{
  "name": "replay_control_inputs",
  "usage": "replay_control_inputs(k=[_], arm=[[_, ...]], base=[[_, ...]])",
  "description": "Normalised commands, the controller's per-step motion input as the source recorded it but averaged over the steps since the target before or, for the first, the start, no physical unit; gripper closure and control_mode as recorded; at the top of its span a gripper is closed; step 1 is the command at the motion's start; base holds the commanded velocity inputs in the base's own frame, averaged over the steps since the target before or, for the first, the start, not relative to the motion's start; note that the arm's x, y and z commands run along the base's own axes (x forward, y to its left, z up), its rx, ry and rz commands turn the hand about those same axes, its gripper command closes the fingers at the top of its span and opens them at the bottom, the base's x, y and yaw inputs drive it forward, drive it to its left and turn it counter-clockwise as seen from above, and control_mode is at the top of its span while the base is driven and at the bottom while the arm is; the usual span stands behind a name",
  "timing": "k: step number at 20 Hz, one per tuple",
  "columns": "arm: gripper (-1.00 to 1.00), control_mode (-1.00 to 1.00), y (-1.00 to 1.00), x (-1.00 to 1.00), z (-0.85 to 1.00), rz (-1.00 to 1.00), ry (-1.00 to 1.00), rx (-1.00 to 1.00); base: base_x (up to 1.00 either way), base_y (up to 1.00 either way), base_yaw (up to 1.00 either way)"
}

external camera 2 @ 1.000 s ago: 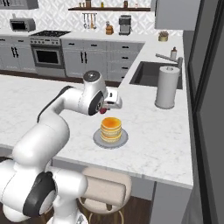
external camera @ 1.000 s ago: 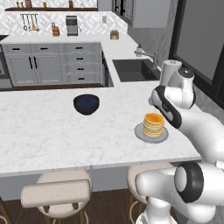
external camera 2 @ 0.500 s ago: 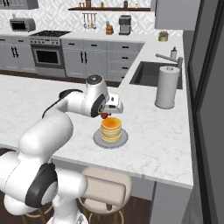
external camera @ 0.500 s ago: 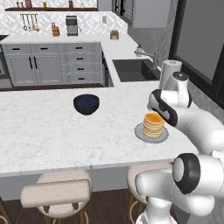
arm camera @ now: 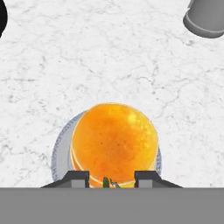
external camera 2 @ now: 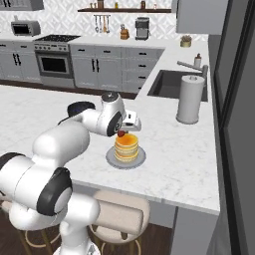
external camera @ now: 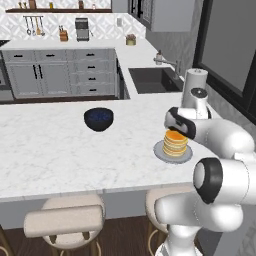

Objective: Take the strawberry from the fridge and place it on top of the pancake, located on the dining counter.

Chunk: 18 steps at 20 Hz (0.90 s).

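The pancake is a golden stack with orange syrup on a small grey plate, which rests on the white marble dining counter. My gripper hovers just above the stack's near-left edge, shut on the strawberry. The berry's red shows under the hand and a bit of its green shows between the fingertips. A tall dark grey body stands at the far right; I cannot tell whether it is the fridge.
A dark bowl of blueberries sits left of the plate on the same slab. A paper towel roll stands behind the plate, by the sink. Stools sit under the counter's near edge.
The gripper has moved a little down and toward the pancake stack with the strawberry still in it. Plate, bowl and roll have stayed put.
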Motion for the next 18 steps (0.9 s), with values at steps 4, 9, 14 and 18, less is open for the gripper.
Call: replay_control_inputs(k=[4,9,14,18], arm=[[1.00,-1.00,-0.03,0.14,-0.18,0.00,0.02,0.00],[1.00,-1.00,-0.06,0.00,-0.13,0.00,0.04,0.00],[1.00,-1.00,0.00,0.02,-0.15,0.00,0.00,0.00],[1.00,-1.00,0.00,0.00,-0.16,0.00,0.00,0.00]], base=[[0.00,0.00,0.00],[0.00,0.00,0.00],[0.00,0.00,0.00],[0.00,0.00,0.00]])
